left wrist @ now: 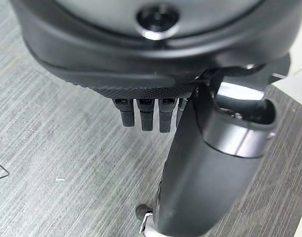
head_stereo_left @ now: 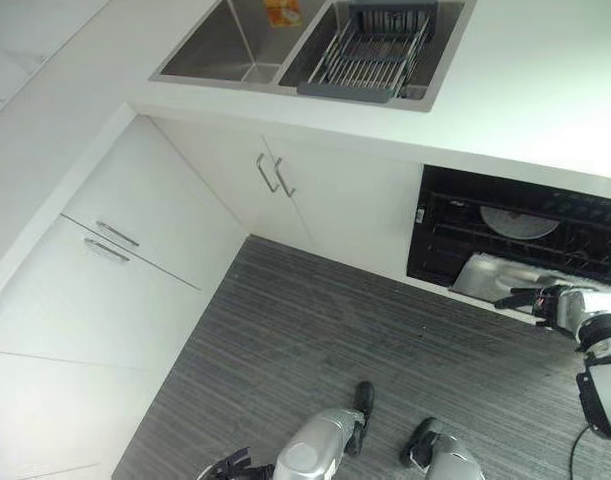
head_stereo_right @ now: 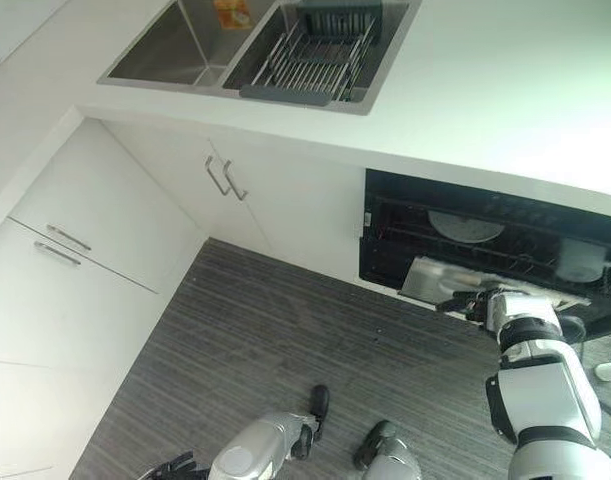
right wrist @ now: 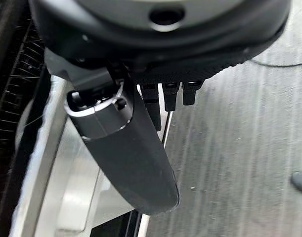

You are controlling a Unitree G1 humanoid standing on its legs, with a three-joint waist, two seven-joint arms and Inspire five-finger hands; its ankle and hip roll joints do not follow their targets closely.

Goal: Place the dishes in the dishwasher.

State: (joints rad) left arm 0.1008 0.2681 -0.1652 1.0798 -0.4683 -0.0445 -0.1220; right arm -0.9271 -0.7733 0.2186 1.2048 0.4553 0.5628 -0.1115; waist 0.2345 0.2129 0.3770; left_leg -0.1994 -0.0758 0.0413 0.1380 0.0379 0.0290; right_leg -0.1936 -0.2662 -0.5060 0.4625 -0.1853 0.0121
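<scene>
Right robot hand point(head_stereo_right: 472, 301) at the open dishwasher door's point(head_stereo_right: 425, 281) edge.

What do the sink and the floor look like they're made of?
The sink looks like brushed stainless steel: grey, with a dull sheen on its walls. The floor looks like grey wood-grain planks, perhaps vinyl or laminate, going by its fine streaks; which one I can't tell.

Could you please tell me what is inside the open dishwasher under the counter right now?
Inside the dishwasher, a round plate lies on the dark wire rack, with a white cup-like dish further right. The right robot hand sits over the lowered door, hiding what lies beyond it.
</scene>
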